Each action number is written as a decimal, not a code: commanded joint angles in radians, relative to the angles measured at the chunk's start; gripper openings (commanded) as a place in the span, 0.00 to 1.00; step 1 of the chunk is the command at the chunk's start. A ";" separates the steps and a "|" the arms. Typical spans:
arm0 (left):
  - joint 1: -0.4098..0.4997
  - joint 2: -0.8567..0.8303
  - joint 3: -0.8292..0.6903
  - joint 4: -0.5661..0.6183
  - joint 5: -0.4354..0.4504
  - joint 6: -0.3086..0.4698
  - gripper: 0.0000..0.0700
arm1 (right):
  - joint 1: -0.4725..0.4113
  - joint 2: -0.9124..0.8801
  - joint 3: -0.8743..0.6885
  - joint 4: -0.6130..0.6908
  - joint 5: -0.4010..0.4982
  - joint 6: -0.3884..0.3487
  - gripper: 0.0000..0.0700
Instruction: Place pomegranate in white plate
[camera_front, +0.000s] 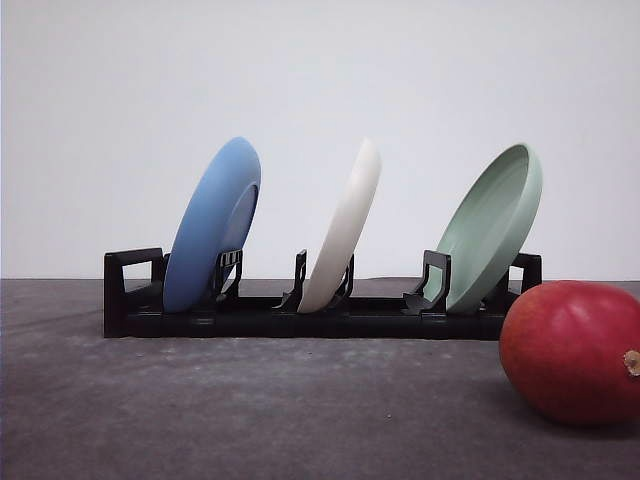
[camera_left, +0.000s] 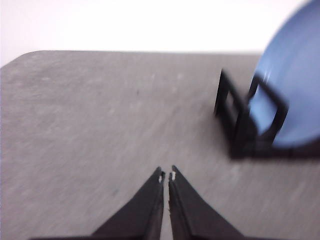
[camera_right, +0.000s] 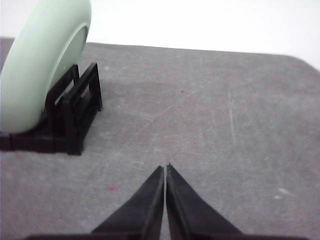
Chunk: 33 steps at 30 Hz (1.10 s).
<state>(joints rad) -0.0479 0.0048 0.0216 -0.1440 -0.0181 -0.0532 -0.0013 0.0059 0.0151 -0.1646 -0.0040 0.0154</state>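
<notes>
- Pomegranate (camera_front: 572, 350) is seen low at the right edge of the front view, resting on the grey table (camera_front: 250, 410), nearer the camera than the rack (camera_front: 300, 318) and held by nothing.
- Left gripper (camera_left: 166, 175) is closed, tips nearly touching, above bare table, with the rack's end and the blue plate (camera_left: 295, 85) off to one side.
- Right gripper (camera_right: 165, 168) is likewise closed and empty, with the green plate (camera_right: 40, 60) well apart from it.
- Three plates are stood tilted on edge in the black rack: blue at left, white plate (camera_front: 345, 225) in the middle, green at right.
</notes>
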 joint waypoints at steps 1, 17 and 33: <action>0.002 -0.002 0.009 0.036 0.032 -0.157 0.00 | -0.002 -0.002 -0.001 0.036 -0.001 0.151 0.00; -0.012 0.398 0.548 -0.176 0.372 -0.196 0.00 | -0.001 0.253 0.563 -0.243 -0.277 0.326 0.00; -0.078 0.876 1.066 -0.509 0.882 0.172 0.00 | -0.001 0.607 0.980 -0.468 -0.733 -0.001 0.00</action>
<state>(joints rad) -0.1219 0.8720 1.0645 -0.6585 0.8498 0.0606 -0.0010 0.6094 0.9794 -0.6449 -0.7296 0.0463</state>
